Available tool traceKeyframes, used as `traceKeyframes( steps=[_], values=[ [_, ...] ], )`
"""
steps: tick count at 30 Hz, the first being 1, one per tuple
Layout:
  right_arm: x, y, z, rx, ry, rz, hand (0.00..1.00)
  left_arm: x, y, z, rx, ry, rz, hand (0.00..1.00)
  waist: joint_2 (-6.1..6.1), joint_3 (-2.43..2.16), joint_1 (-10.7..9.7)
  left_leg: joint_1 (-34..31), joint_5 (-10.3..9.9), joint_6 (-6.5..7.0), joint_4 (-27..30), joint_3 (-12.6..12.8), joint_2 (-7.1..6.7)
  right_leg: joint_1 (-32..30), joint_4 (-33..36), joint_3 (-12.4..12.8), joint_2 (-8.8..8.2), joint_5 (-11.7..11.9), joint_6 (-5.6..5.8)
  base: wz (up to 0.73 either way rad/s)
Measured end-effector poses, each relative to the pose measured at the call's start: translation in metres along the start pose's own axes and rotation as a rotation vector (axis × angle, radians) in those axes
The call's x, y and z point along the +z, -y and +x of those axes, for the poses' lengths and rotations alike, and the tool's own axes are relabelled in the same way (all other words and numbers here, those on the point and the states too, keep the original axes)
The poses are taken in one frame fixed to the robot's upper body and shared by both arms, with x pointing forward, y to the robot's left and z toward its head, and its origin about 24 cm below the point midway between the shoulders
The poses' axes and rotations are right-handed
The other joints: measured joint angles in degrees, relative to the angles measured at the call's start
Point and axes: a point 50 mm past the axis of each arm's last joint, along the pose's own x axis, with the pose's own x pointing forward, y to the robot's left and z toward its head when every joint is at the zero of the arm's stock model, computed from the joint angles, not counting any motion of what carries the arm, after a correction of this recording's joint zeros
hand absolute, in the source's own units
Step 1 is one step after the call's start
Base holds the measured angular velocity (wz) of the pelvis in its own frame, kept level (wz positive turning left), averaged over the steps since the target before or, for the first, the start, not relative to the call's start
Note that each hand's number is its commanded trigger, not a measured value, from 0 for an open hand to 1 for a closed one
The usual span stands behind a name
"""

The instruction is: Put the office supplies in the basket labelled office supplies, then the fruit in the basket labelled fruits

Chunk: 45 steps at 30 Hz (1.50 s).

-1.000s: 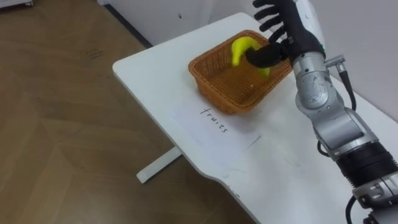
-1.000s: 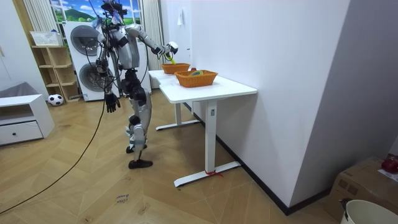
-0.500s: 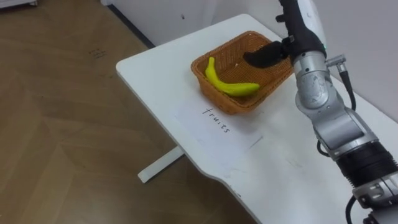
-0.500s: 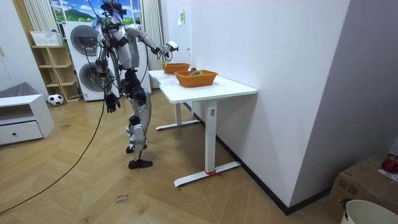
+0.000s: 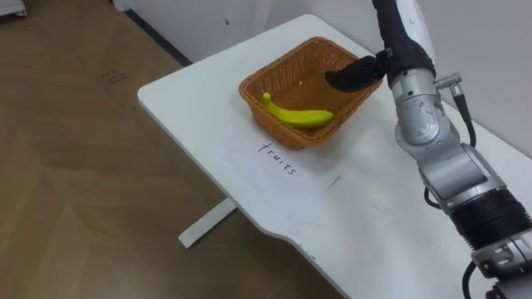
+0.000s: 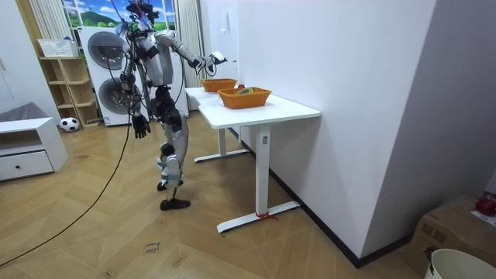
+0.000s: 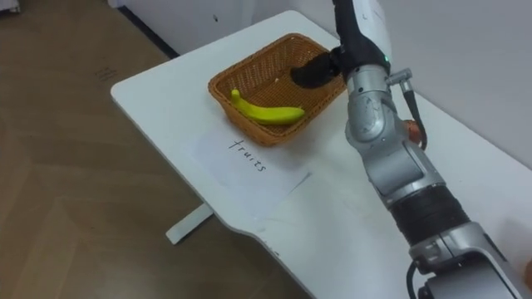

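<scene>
A yellow banana [image 5: 299,116] lies flat inside the brown wicker basket [image 5: 249,93] at the far corner of the white table [image 5: 191,91]. A sheet of paper [image 5: 278,162] with a handwritten fruits label lies in front of the basket. My right hand [image 5: 353,75] hovers over the basket's right rim, open and holding nothing; its thumb points at the basket and its fingers run off the top of the view. In the room view I stand at the table's far end with the right hand [image 6: 213,58] stretched out over the table. My left hand [image 6: 139,124] hangs relaxed at my side.
A second wicker basket [image 6: 244,97] with items in it stands nearer the table's other end. Wooden floor lies beyond the table's left edge [image 5: 166,124]. A washing machine [image 6: 105,77] and shelves stand behind me, and a wall runs along the table's far side.
A second ago my right hand held the banana above the basket. It let go, the banana dropped and now lies in the basket, and the hand has lifted slightly.
</scene>
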Motion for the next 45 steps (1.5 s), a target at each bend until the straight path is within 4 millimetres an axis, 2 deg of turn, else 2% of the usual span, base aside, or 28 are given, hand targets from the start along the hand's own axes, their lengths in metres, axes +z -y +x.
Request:
traceKeyframes(
  steps=[6, 8, 13, 16, 18, 19, 23, 24, 28, 33, 38, 40, 45],
  values=[
    [-0.003, 0.003, 0.001, -0.002, -0.037, 0.099, 0.0, 0.004, -0.001, 0.0, 0.014, 0.013, -0.001, 0.0, 0.45, 0.03, -2.23, -0.06, 0.11, 0.19, 0.01, 0.25, -0.29, -0.16, 0.03, 0.59, -0.34, 0.0, 0.0, -0.01],
    [-0.004, 0.005, 0.001, -0.006, -0.045, 0.124, 0.0, 0.006, -0.001, 0.001, 0.02, 0.021, 0.001, 0.0, 0.49, -0.11, -3.08, -0.03, 0.14, 0.24, -0.04, 0.33, -0.29, -0.14, 0.01, 0.62, -0.34, 0.0, 0.0, -0.03],
    [-0.011, 0.036, 0.006, -0.141, -0.099, 0.321, 0.0, 0.003, 0.001, 0.0, 0.024, 0.017, 0.006, 0.0, 1.35, -0.39, -5.13, 0.04, 0.19, 0.32, -0.16, 0.53, -0.31, -0.02, 0.03, 0.57, -0.38, 0.01, 0.01, 0.0],
    [-0.014, 0.049, 0.006, -0.216, -0.113, 0.373, 0.0, 0.003, 0.003, -0.001, 0.034, 0.014, 0.003, 0.0, 2.11, -0.32, -5.69, 0.33, 0.2, 0.33, -0.19, 1.03, -0.21, 0.04, -0.03, 0.65, -0.39, 0.01, 0.01, -0.06],
    [-0.015, 0.049, 0.006, -0.222, -0.115, 0.382, 0.0, 0.001, 0.006, -0.001, 0.032, 0.007, 0.002, 0.0, 3.0, -0.2, -6.26, 0.73, 0.22, 0.35, -0.24, 1.57, -0.15, 0.09, -0.02, 0.73, -0.46, 0.01, 0.0, -0.15],
    [-0.016, 0.049, 0.006, -0.223, -0.121, 0.396, 0.0, 0.002, 0.009, -0.001, 0.031, 0.006, 0.001, 0.0, 3.38, -0.37, -6.39, 0.87, 0.22, 0.36, -0.3, 1.88, -0.15, 0.06, -0.01, 0.7, -0.54, 0.01, 0.0, -0.14],
    [-0.02, 0.048, 0.006, -0.231, -0.152, 0.436, 0.0, 0.003, 0.017, -0.002, 0.014, 0.006, 0.006, 0.0, 4.98, -0.55, -6.87, 1.05, 0.29, 0.47, -0.59, 2.52, -0.14, -0.21, 0.0, 0.71, -0.7, 0.01, 0.0, -0.09],
    [-0.024, 0.047, 0.005, -0.233, -0.171, 0.456, 0.0, 0.002, 0.019, -0.002, 0.009, 0.002, 0.006, 0.0, 5.35, -0.74, -6.96, 1.09, 0.34, 0.54, -0.74, 2.62, -0.14, -0.29, 0.01, 0.73, -0.76, 0.01, 0.0, -0.04],
    [-0.033, 0.045, 0.004, -0.237, -0.216, 0.46, 0.0, 0.003, 0.023, -0.002, -0.006, -0.004, 0.022, 0.0, 5.53, -0.91, -7.78, 1.17, 0.45, 0.67, -0.73, 2.7, -0.31, -0.14, 0.08, 0.65, -0.98, 0.01, 0.0, 0.03],
    [-0.053, 0.042, 0.001, -0.231, -0.299, 0.444, 0.0, 0.006, 0.026, -0.002, -0.019, 0.006, 0.013, 0.0, 5.08, -0.76, -8.14, 0.88, 0.5, 0.77, -0.45, 3.75, -0.45, -0.42, 0.22, 0.84, -1.33, 0.0, 0.01, -0.01],
    [-0.054, 0.042, 0.001, -0.22, -0.302, 0.443, 0.0, 0.008, 0.028, -0.002, -0.021, 0.013, 0.02, 0.0, 5.25, -0.67, -8.29, -0.86, 0.51, 0.8, -0.24, 5.1, -0.02, -3.07, 1.13, 2.0, -1.34, 0.0, 0.0, -0.15],
    [-0.06, 0.04, 0.0, -0.203, -0.326, 0.457, 0.0, 0.013, 0.032, -0.002, -0.032, 0.028, 0.036, 0.0, 5.4, -0.55, -9.12, -1.58, 0.57, 0.9, -0.14, 5.16, -0.04, -3.77, 1.14, 1.99, -1.37, 0.04, -0.07, 0.0],
    [-0.064, 0.035, 0.003, -0.173, -0.349, 0.471, 0.0, 0.034, 0.04, 0.0, -0.048, 0.081, 0.037, 0.0, 6.11, -0.11, -9.19, -3.3, 0.72, 1.02, -0.13, 6.52, 0.3, -6.23, 1.34, 2.87, -1.3, 0.33, -0.52, -0.14]
  ],
)
